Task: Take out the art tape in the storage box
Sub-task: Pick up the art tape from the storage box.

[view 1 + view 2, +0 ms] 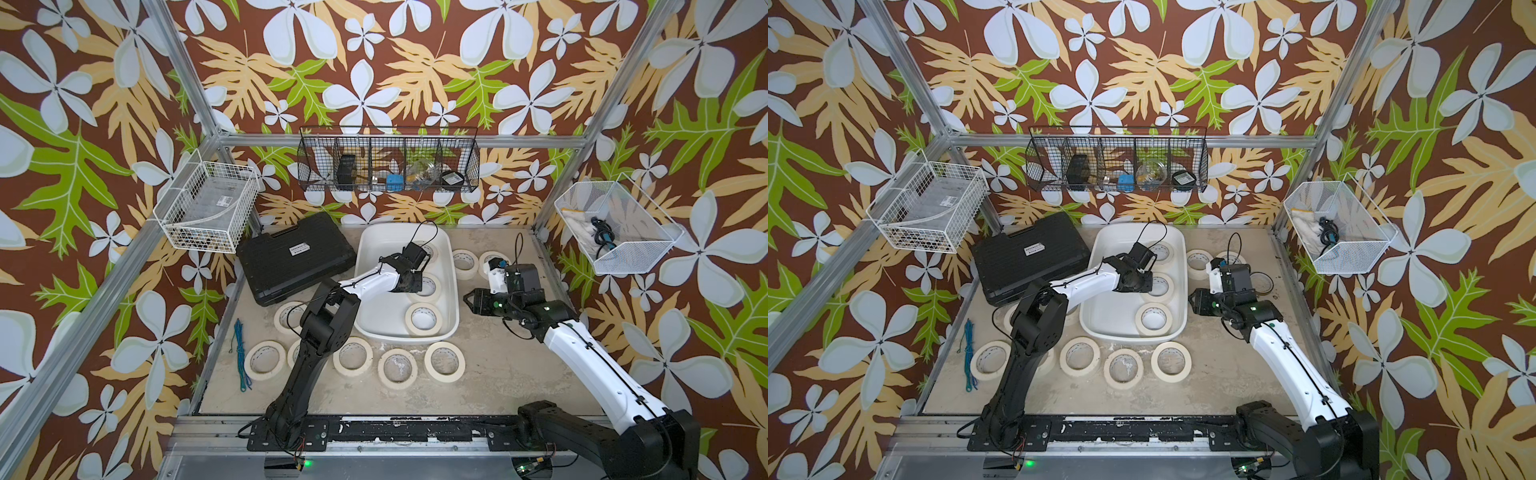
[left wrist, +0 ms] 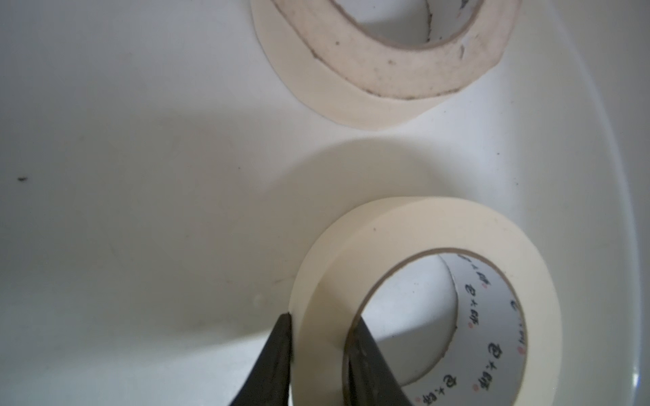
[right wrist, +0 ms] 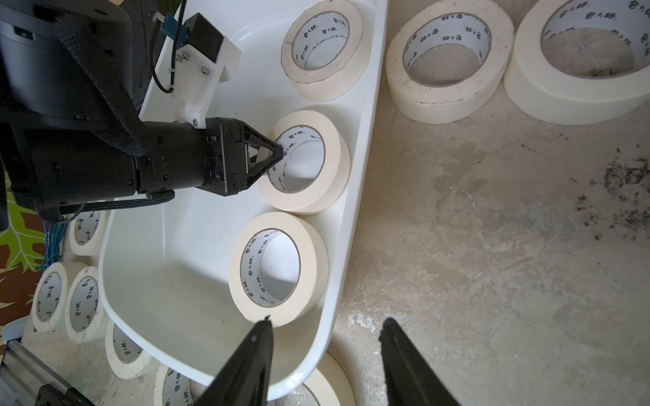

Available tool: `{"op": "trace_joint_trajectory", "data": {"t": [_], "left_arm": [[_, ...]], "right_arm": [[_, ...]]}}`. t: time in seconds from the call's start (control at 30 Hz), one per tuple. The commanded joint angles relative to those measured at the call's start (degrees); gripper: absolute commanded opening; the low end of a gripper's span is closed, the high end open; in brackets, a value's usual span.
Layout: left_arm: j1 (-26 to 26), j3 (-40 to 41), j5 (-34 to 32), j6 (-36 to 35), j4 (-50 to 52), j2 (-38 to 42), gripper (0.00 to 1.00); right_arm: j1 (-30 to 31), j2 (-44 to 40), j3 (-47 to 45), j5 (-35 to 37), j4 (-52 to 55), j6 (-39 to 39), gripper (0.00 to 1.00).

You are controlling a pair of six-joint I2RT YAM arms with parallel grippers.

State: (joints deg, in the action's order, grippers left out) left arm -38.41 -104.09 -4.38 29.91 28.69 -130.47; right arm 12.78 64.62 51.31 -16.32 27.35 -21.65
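Leftmost, a blue cord (image 1: 240, 353) lies on the tabletop (image 1: 498, 374), with a black case (image 1: 291, 257) farther back. Right of the cord, rolls (image 1: 264, 360) lie flat in a near row across the tabletop. Another sits just left of the box (image 1: 376, 311), partly hidden by the left arm. That arm reaches into the box, which stands at the centre toward the far side. Three rolls lie flat in a line along the box's right wall: a far roll (image 3: 337, 84), a middle roll (image 3: 336, 165) and a near roll (image 3: 314, 260). The left end effector (image 2: 322, 325) pinches the middle roll's left wall, with one finger (image 2: 278, 355) outside against the tape and the other inside the core. Just right of the box, the right end effector (image 3: 327, 320) hovers with its fingers spread, holding nothing. One tip hangs over the box's right side by the near roll, the other over bare tabletop. Two more rolls (image 1: 465, 264) lie on the tabletop right of the box's far end.
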Motion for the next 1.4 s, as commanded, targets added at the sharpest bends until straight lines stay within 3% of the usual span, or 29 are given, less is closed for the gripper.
{"op": "trace_joint_trajectory", "data": {"t": [0.0,0.6,1.07,1.37], "left_arm": [[0.0,1.1,-0.6,0.1,0.7,1.2,0.23],[-0.7,12.5,-3.8,1.1,5.2,21.4,0.18],[-4.3,19.8,-3.1,1.8,9.6,32.5,0.18],[-4.8,23.6,-2.4,1.6,9.7,37.6,0.18]], "right_arm": [[0.1,-0.3,0.6,-0.2,0.1,0.2,0.53],[1.1,2.0,6.9,0.4,-0.5,-1.6,0.53],[15.9,13.2,18.3,9.6,-1.7,-3.4,0.52],[23.8,19.6,21.8,15.6,-2.2,2.3,0.53]]}}
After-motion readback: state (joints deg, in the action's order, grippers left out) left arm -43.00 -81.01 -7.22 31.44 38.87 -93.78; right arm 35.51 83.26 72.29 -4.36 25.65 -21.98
